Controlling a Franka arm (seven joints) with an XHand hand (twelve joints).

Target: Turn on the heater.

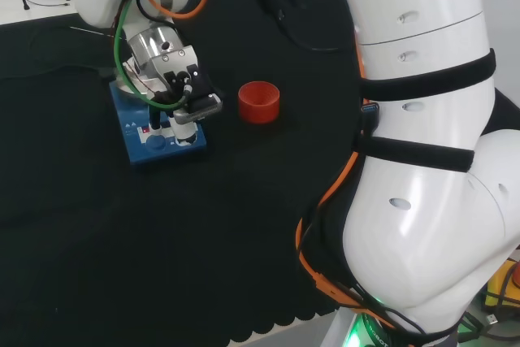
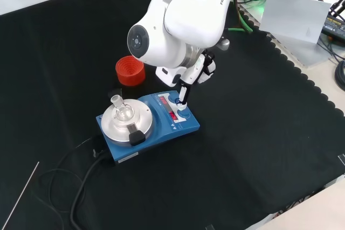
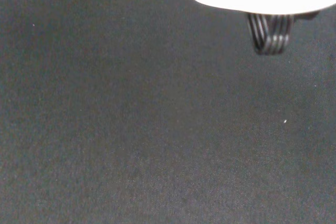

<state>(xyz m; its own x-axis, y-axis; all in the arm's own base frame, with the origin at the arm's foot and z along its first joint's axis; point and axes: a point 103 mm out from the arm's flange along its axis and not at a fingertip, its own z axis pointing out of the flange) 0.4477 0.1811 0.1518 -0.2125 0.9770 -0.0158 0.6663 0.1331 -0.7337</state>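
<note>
A blue heater (image 2: pixel 161 125) with a round silver plate sits near the middle of the black-clothed surface (image 2: pixel 259 149) in the front view, a small clear glass flask (image 2: pixel 123 110) standing on the plate. The hand (image 2: pixel 195 74) reaches down over the heater's front panel, one straight dark finger (image 2: pixel 183 94) meeting the panel beside its red-lit display, the fingers extended and grasping nothing. In the head view the hand (image 1: pixel 175 79) stands over the heater (image 1: pixel 158 132). The panel's print is too small to make out. A red ribbed ring (image 2: pixel 130 70) rests on the cloth just behind the heater, and a black cable (image 2: pixel 81 173) trails from the heater's near left corner.
</note>
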